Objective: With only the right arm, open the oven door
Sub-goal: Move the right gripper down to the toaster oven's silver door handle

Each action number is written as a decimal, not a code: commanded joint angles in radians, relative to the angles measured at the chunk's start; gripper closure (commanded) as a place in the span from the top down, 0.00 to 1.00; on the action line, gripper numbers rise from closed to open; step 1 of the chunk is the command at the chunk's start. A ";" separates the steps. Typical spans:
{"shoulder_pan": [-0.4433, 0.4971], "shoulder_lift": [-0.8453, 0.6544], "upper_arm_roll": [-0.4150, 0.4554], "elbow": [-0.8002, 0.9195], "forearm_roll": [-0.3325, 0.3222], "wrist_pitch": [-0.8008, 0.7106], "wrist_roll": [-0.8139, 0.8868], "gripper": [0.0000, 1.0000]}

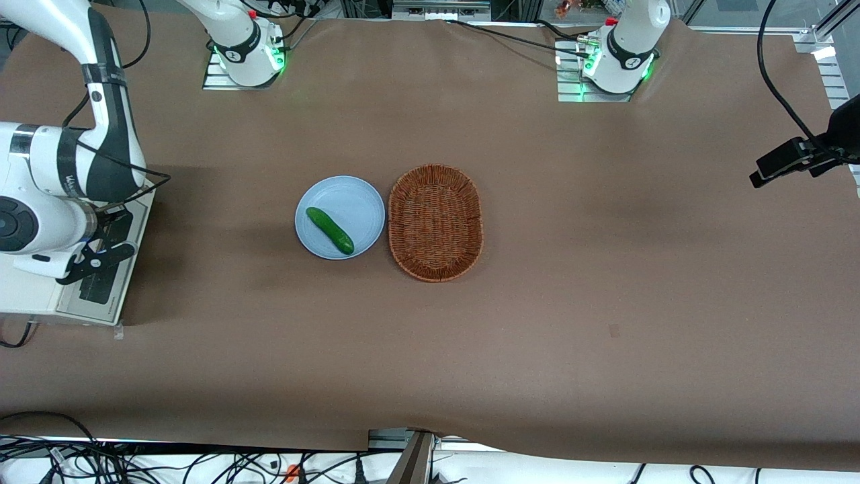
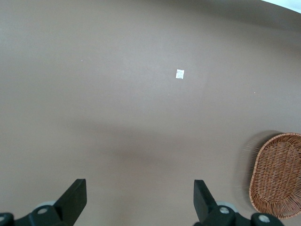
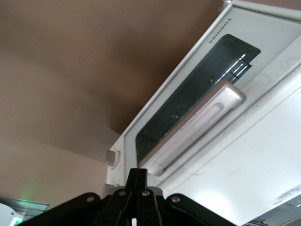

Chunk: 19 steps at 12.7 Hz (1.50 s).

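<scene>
Toaster oven: white, at the working arm's end of the brown table, largely covered by the arm in the front view.
Oven door: silvery frame around dark glass, seen close from the right wrist camera; looks shut against the white oven body.
Handle: silver bar along the door's edge, untouched.
Right arm: white with dark grey bands, bent over the oven.
Gripper: black, just above the door and close to one end of the handle; fingers pressed together, pinching nothing.
Plate: pale blue, mid-table, carrying a green cucumber.
Basket: oval wicker, just beside the plate, toward the parked arm's end.
</scene>
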 commanded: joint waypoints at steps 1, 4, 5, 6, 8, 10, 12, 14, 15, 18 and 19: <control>-0.028 0.010 0.006 -0.010 -0.032 0.037 -0.076 0.00; -0.041 0.006 -0.002 -0.050 -0.039 0.086 -0.116 0.00; -0.042 0.007 -0.005 -0.050 -0.041 0.089 -0.117 0.00; -0.042 0.007 -0.005 -0.050 -0.041 0.091 -0.117 0.00; -0.041 0.009 -0.005 -0.052 -0.041 0.103 -0.119 0.00; -0.044 0.010 -0.008 -0.065 -0.041 0.135 -0.139 0.00; -0.044 0.012 -0.010 -0.065 -0.041 0.140 -0.137 0.00; -0.044 0.015 -0.008 -0.065 -0.033 0.140 -0.134 0.00; -0.044 0.022 -0.008 -0.065 -0.026 0.141 -0.131 0.00; -0.044 0.024 -0.007 -0.062 0.000 0.149 -0.122 0.00; -0.044 0.025 -0.007 -0.062 0.025 0.158 -0.122 0.00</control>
